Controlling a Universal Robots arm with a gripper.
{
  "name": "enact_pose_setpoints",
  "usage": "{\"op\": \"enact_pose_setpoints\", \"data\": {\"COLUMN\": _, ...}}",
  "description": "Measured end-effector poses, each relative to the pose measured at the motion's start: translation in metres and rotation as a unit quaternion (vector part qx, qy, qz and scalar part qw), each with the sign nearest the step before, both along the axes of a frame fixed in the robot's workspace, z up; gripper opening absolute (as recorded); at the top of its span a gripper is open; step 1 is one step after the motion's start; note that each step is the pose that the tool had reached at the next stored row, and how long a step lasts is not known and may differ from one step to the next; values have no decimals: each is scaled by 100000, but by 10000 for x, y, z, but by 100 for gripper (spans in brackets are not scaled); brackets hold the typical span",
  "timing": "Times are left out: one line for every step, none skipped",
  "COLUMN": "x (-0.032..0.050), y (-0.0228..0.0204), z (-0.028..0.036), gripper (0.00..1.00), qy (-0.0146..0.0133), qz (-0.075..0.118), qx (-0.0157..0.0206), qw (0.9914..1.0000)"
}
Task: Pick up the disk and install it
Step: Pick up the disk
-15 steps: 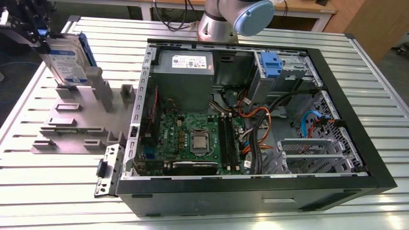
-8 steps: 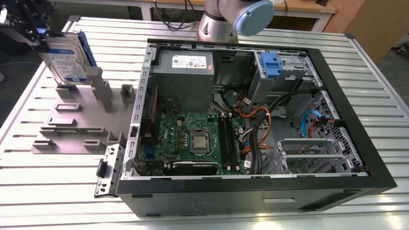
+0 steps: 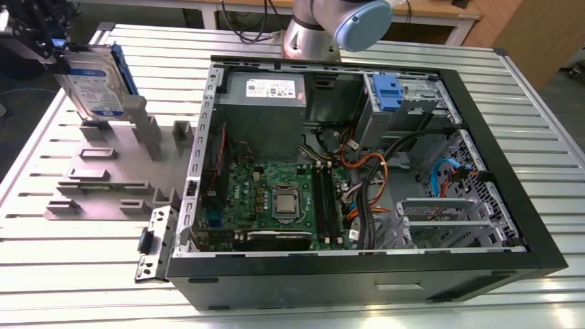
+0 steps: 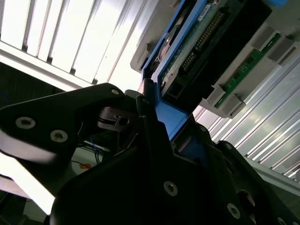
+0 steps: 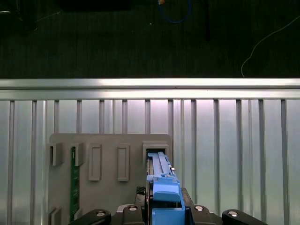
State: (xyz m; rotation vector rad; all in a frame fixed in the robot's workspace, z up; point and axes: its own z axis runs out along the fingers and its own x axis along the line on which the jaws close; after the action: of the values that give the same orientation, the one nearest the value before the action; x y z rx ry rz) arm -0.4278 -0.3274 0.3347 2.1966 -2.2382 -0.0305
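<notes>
While black fingers (image 4: 149, 112) clamp its blue frame (image 5: 165, 199), flat silver disk (image 3: 92, 86), over slotted holder (image 3: 128, 161).

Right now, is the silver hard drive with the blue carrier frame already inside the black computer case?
No, the silver hard drive is held by the tool above the grey fixture plate, outside the black case.

Your gripper (image 3: 55, 55) hangs at the exterior view's upper left, jaws closed on the disk (image 3: 96, 86) (gripped at its upper end); an arm joint (image 3: 358, 20) shows top centre.
</notes>
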Motion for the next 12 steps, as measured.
{"op": "enact_pose_setpoints", "data": {"x": 0, "y": 0, "z": 2, "gripper": 36, "qy": 0, "qz": 1, "qx": -17, "qw": 100000}}
{"op": "enact_pose_setpoints", "data": {"x": 0, "y": 0, "z": 5, "gripper": 36, "qy": 7, "qz": 0, "qx": -32, "qw": 100000}}
{"op": "enact_pose_setpoints", "data": {"x": 0, "y": 0, "z": 7, "gripper": 36, "qy": 2, "qz": -3, "qx": -50, "qw": 100000}}
{"op": "enact_pose_setpoints", "data": {"x": 0, "y": 0, "z": 8, "gripper": 36, "qy": 1, "qz": -2, "qx": -68, "qw": 100000}}
{"op": "enact_pose_setpoints", "data": {"x": 0, "y": 0, "z": 11, "gripper": 36, "qy": 0, "qz": -1, "qx": -88, "qw": 100000}}
{"op": "enact_pose_setpoints", "data": {"x": 0, "y": 0, "z": 13, "gripper": 36, "qy": 2, "qz": 0, "qx": -107, "qw": 100000}}
{"op": "enact_pose_setpoints", "data": {"x": 0, "y": 0, "z": 15, "gripper": 36, "qy": 0, "qz": -2, "qx": -126, "qw": 100000}}
{"op": "enact_pose_setpoints", "data": {"x": 0, "y": 0, "z": 17, "gripper": 36, "qy": 0, "qz": -1, "qx": -145, "qw": 100000}}
{"op": "enact_pose_setpoints", "data": {"x": 0, "y": 0, "z": 18, "gripper": 36, "qy": 0, "qz": -2, "qx": -164, "qw": 100000}}
{"op": "enact_pose_setpoints", "data": {"x": 0, "y": 0, "z": 20, "gripper": 36, "qy": 4, "qz": 0, "qx": -184, "qw": 100000}}
{"op": "enact_pose_setpoints", "data": {"x": 0, "y": 0, "z": 22, "gripper": 36, "qy": 3, "qz": -2, "qx": -200, "qw": 100000}}
{"op": "enact_pose_setpoints", "data": {"x": 0, "y": 0, "z": 24, "gripper": 36, "qy": 3, "qz": -2, "qx": -217, "qw": 100000}}
